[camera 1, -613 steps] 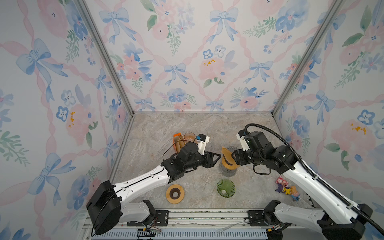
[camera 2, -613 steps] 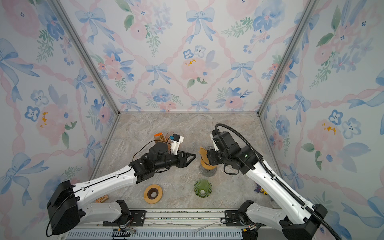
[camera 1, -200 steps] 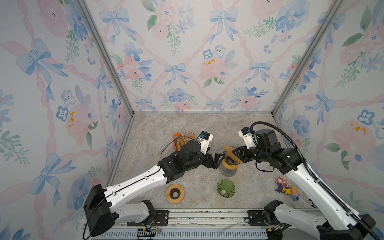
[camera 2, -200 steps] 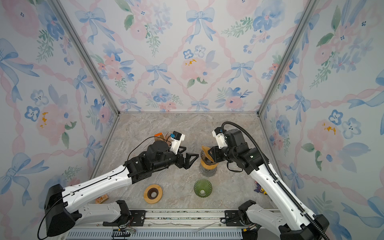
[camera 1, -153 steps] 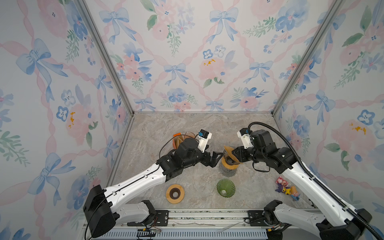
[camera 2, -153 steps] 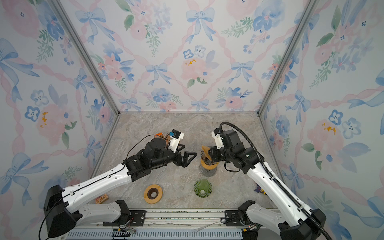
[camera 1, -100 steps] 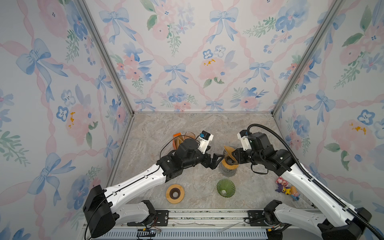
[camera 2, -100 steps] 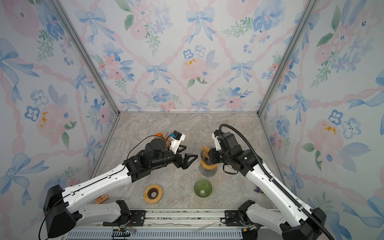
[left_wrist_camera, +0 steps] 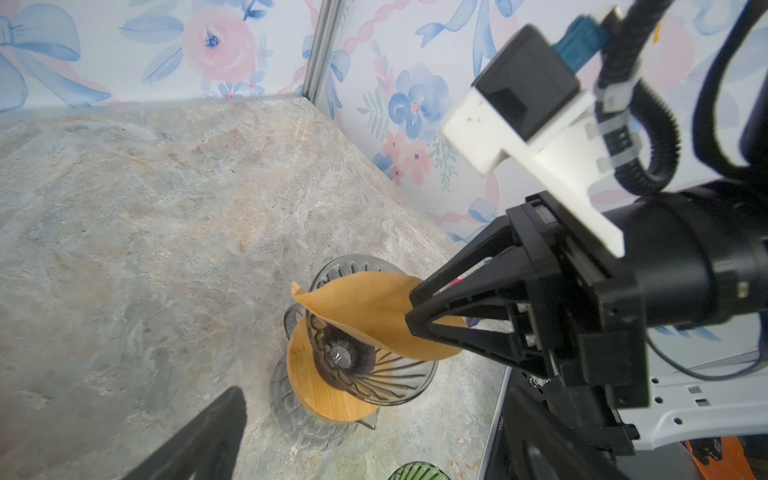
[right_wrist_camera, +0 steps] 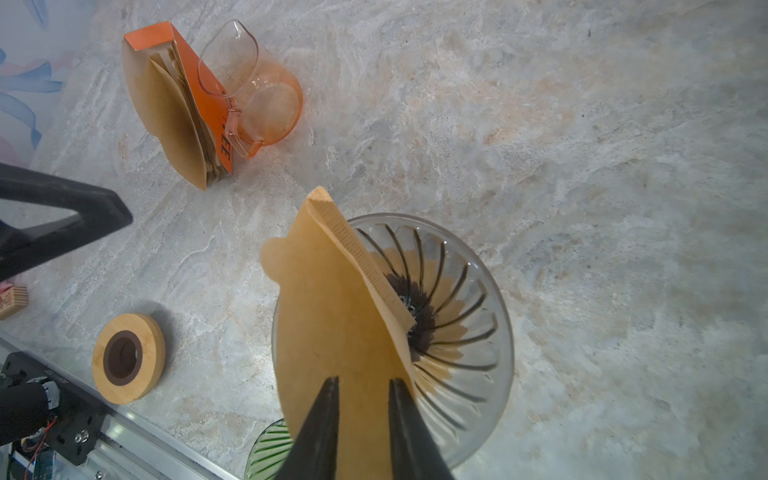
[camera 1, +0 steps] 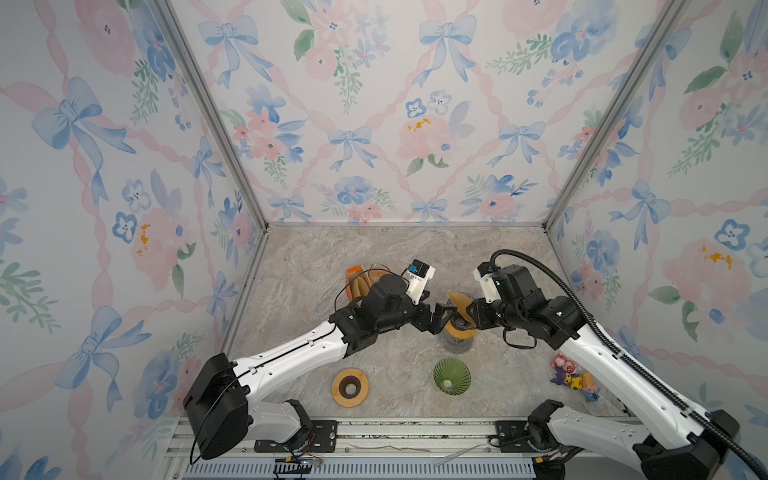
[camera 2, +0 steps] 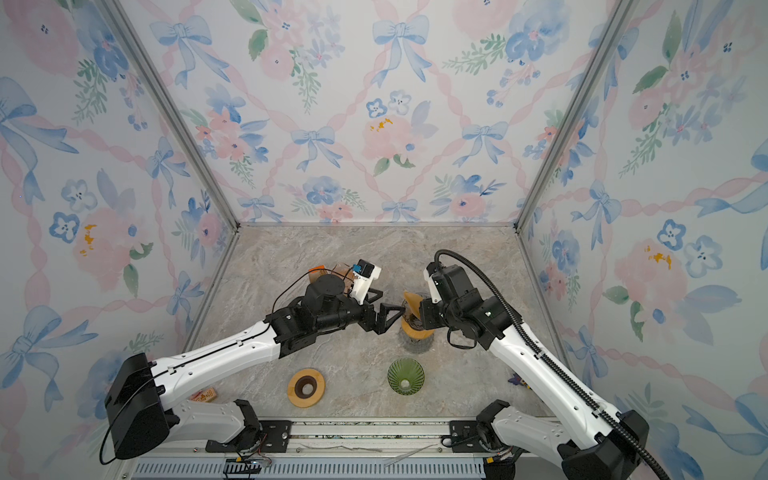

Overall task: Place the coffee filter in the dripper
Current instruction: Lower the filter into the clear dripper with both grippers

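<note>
My right gripper [right_wrist_camera: 363, 380] is slightly open around the edge of the brown paper coffee filter [right_wrist_camera: 332, 324], with both fingers across the paper. The filter [left_wrist_camera: 365, 303] leans tilted, its pointed end out over the rim of the clear ribbed glass dripper [right_wrist_camera: 469, 332] and its seam side sticking up above the rim. The dripper [left_wrist_camera: 374, 374] sits on a wooden ring atop a glass server. In both top views my left gripper [camera 1: 442, 318] [camera 2: 390, 318] stands open just left of the dripper, empty, facing the right gripper [camera 1: 473, 316] across the filter [camera 1: 459, 302].
An orange pack of filters [right_wrist_camera: 178, 112] and a glass pitcher [right_wrist_camera: 257, 104] lie behind the left arm. A wooden ring [camera 1: 350, 387] and a green glass dripper [camera 1: 451, 374] sit near the front edge. Small toy figures [camera 1: 573, 376] lie at the right wall.
My right gripper has moved down a little with the filter, which now leans deeper into the dripper. The left gripper has opened wide beside it.
</note>
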Motion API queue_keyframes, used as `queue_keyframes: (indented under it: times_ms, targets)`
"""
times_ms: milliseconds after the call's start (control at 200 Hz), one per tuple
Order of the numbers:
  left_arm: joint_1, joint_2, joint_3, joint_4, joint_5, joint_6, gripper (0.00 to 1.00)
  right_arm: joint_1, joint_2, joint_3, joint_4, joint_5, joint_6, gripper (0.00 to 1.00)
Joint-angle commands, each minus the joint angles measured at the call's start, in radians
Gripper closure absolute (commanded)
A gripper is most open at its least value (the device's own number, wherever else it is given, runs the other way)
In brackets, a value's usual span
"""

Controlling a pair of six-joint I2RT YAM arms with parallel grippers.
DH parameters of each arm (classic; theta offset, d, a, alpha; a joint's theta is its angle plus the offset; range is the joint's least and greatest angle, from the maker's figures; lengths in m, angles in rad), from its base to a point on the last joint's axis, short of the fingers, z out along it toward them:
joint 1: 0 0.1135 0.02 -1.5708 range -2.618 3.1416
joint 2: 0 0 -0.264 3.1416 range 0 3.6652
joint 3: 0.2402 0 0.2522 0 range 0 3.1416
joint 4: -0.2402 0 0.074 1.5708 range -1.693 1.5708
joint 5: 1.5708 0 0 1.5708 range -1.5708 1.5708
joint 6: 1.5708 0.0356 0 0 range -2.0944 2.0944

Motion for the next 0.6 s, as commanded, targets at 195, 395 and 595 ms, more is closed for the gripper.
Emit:
queue_keyframes:
  times_ms: [195, 395, 595]
  targets:
    - [-0.005, -0.001, 0.022, 0.015, 0.013, -0.054, 0.02, 0.006, 0.061, 0.033, -0.032, 0.037, -0.068, 0.68]
    - [-0.005, -0.017, 0.030, -0.009, 0.021, -0.038, 0.02, 0.005, 0.114, 0.051, -0.011, 0.033, -0.081, 0.60]
    - [-0.004, -0.026, -0.005, -0.013, -0.008, -0.024, 0.02, 0.001, 0.149, 0.052, 0.007, 0.022, -0.080, 0.57]
